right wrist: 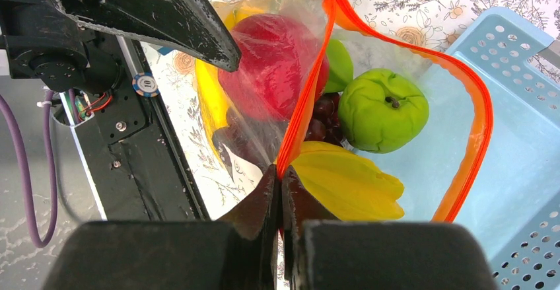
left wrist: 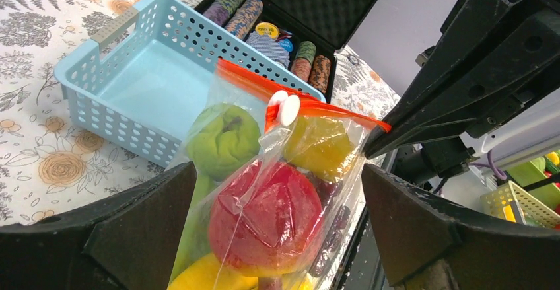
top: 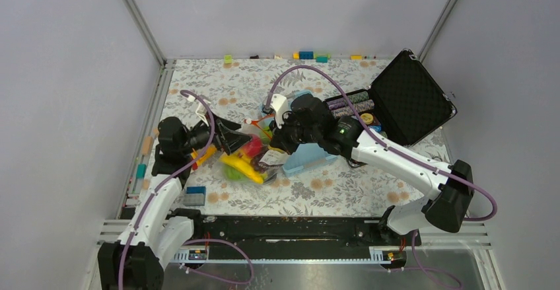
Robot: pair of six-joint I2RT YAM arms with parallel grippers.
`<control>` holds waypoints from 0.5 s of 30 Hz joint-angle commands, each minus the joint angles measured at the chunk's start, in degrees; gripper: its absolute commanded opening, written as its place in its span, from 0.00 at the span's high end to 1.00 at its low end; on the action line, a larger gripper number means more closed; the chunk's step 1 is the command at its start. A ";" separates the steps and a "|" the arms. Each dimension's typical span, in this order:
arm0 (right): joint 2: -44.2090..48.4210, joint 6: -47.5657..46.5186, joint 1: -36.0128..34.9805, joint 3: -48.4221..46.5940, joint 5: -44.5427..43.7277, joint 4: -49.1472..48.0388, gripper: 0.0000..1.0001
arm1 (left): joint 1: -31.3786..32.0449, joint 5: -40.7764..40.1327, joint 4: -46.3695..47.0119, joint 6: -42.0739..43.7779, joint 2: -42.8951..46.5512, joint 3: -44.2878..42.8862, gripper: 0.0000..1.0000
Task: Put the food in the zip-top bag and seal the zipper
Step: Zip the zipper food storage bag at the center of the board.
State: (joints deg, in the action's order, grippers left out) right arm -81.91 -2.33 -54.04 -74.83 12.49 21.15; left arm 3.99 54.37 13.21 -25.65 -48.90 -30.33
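The clear zip-top bag (top: 249, 161) lies at the table's middle between both grippers. It holds the food: a red apple (left wrist: 277, 214), a green piece (left wrist: 223, 141), a yellow banana (right wrist: 350, 181) and dark grapes (right wrist: 320, 118). The orange-red zipper (right wrist: 310, 85) gapes in a wide loop, with a white slider (left wrist: 285, 108) at its end. My right gripper (right wrist: 280, 174) is shut on the zipper strip at one end of the mouth. My left gripper (left wrist: 277, 237) is open, its fingers (left wrist: 125, 237) on either side of the filled bag at the apple.
A light-blue basket (top: 310, 158) lies right behind the bag. An open black case (top: 406, 98) with striped poker chips (left wrist: 241, 12) stands at the back right. Small blocks (top: 307, 55) line the far edge. A blue block (top: 195, 191) lies near the left arm.
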 commanded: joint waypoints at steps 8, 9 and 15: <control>0.68 0.17 0.44 -1.59 0.20 -1.39 1.00 | -0.13 3.53 7.91 -0.22 -6.07 -1.28 0.10; 0.52 0.21 0.43 -1.63 0.31 -1.42 1.00 | -0.06 3.94 8.94 -0.71 -6.46 -1.20 0.10; -0.45 0.48 0.44 -2.63 0.43 -1.45 1.00 | 1.98 4.42 7.81 1.90 -8.34 -1.93 0.18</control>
State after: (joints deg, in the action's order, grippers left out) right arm -82.00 -2.26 -54.04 -74.83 12.93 20.69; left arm 4.73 56.51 19.09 -26.74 -56.45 -30.28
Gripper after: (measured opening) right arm 0.026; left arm 0.849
